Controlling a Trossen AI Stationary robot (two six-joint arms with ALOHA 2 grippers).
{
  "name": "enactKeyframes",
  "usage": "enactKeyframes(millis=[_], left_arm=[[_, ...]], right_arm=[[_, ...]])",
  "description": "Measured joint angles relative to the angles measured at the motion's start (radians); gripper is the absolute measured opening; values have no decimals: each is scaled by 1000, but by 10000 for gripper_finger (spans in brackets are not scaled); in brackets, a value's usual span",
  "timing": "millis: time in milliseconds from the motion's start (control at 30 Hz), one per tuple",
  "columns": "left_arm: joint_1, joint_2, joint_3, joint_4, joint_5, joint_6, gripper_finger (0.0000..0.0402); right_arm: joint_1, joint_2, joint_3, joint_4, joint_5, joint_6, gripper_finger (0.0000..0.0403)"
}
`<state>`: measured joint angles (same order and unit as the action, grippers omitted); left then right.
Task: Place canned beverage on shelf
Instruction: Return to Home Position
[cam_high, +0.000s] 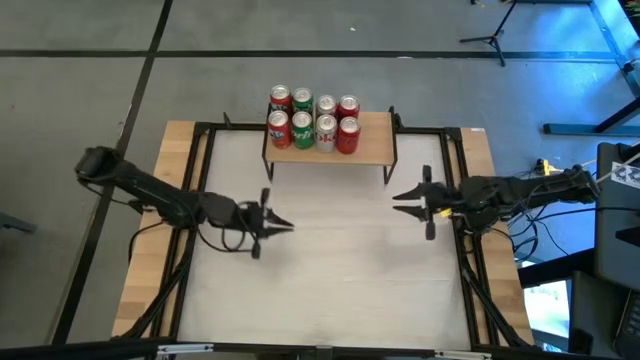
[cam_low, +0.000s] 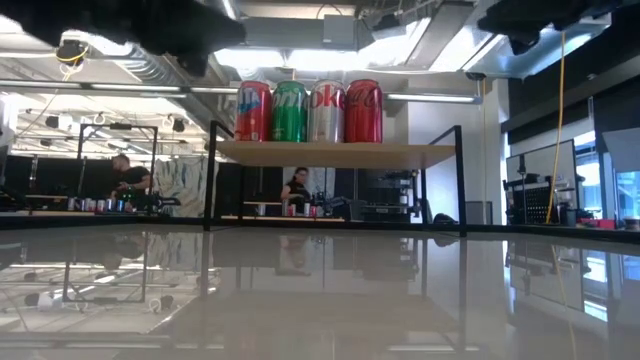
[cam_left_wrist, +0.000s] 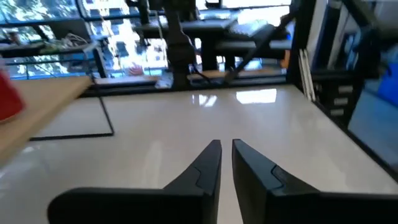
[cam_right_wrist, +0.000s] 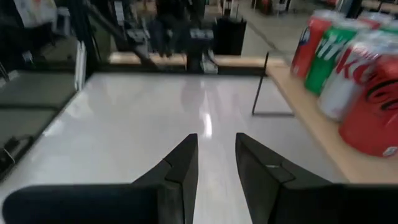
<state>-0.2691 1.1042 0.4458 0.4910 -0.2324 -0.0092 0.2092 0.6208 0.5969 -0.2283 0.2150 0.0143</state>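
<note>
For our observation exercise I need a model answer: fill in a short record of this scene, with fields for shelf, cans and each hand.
Shelf: small light-wood board on thin black legs, at the far edge of the pale table
Cans: eight cylindrical metal drink cans on the shelf, two rows of four, each red, green, silver, red
Left hand: empty, above table, left of centre
Right hand: empty, fingers apart, above table, right of centre

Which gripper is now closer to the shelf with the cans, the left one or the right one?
Right. The right gripper hovers just off the front right corner of the shelf. The left gripper is farther away, out in front of the shelf's left end.
</note>
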Motion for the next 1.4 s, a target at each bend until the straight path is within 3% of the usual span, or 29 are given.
enactKeyframes(millis=[200, 400, 700, 1000, 1400], left_arm=[[71, -194, -134, 7, -22, -42, 23], [113, -382, -205, -109, -36, -64, 23], [187, -600, -378, -119, 6, -113, 23], [210, -799, -439, -187, 50, -96, 23], [211, -1062, -439, -421, 132, 13, 23]], right_arm=[[0, -125, -87, 48, -4, 10, 105], [0, -295, -200, 109, -29, 13, 105], [0, -510, -409, 213, -42, 65, 105], [0, -606, -539, 226, -24, 48, 105], [0, -617, -586, 253, -148, -19, 105]])
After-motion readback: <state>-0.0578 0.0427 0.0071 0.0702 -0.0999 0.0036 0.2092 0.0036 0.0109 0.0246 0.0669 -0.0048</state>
